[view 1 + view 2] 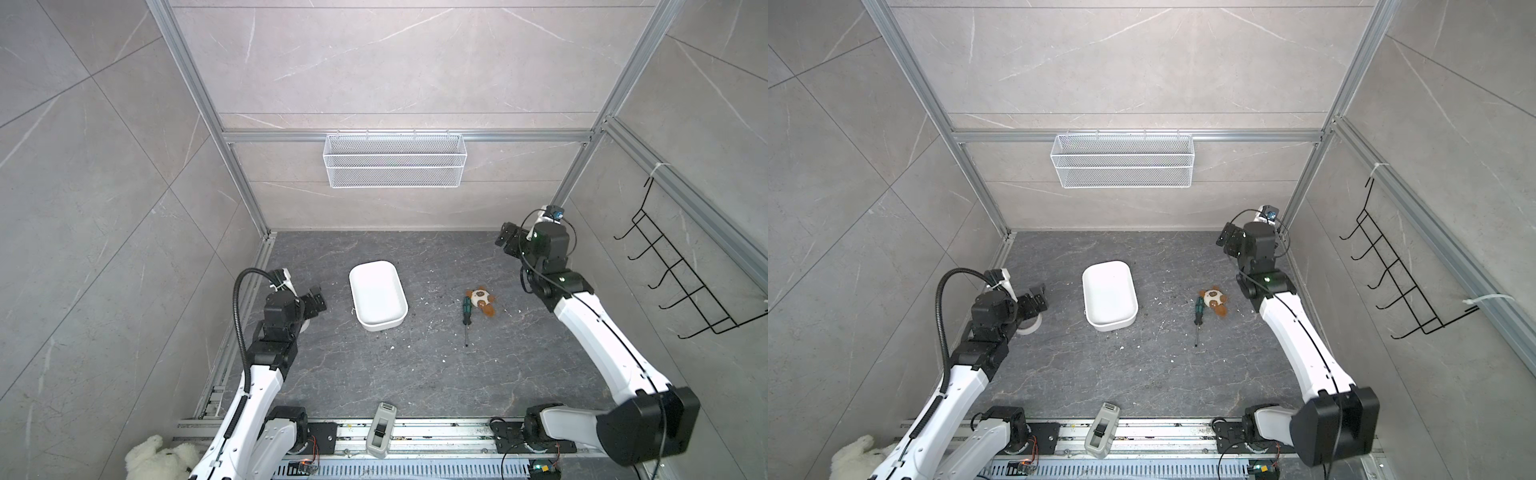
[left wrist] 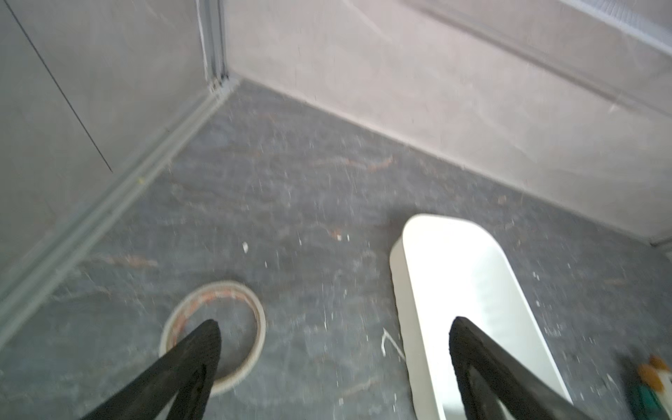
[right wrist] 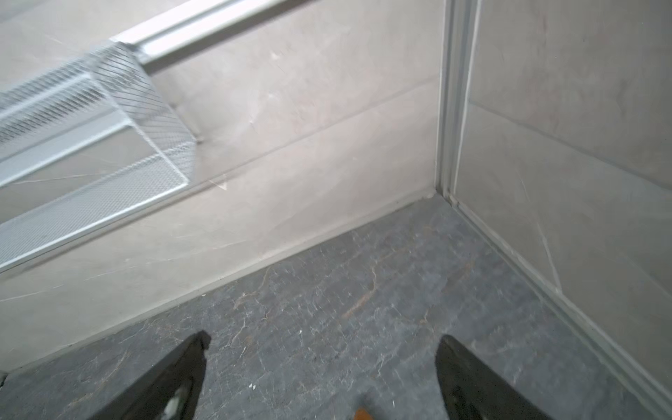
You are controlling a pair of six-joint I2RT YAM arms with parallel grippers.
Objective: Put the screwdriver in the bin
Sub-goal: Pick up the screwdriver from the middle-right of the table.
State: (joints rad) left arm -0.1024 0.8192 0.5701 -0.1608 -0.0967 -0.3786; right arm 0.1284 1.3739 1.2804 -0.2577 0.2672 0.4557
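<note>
What we only half see

Under the left gripper (image 2: 334,323) the tape roll (image 2: 212,327) is blurred and crossed by one finger, and in both top views the wrist covers most of it; beside that gripper the bin (image 2: 396,262) runs off the frame edge, and farther out only a blurred green scrap of the screwdriver (image 2: 649,400) shows. Between the fingers of the right gripper (image 3: 323,336) an orange speck (image 3: 362,414) is cut off; we cannot tell what it is.

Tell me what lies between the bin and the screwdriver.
Only bare, crumb-speckled floor lies between the bin and the screwdriver; both top views show it.
</note>
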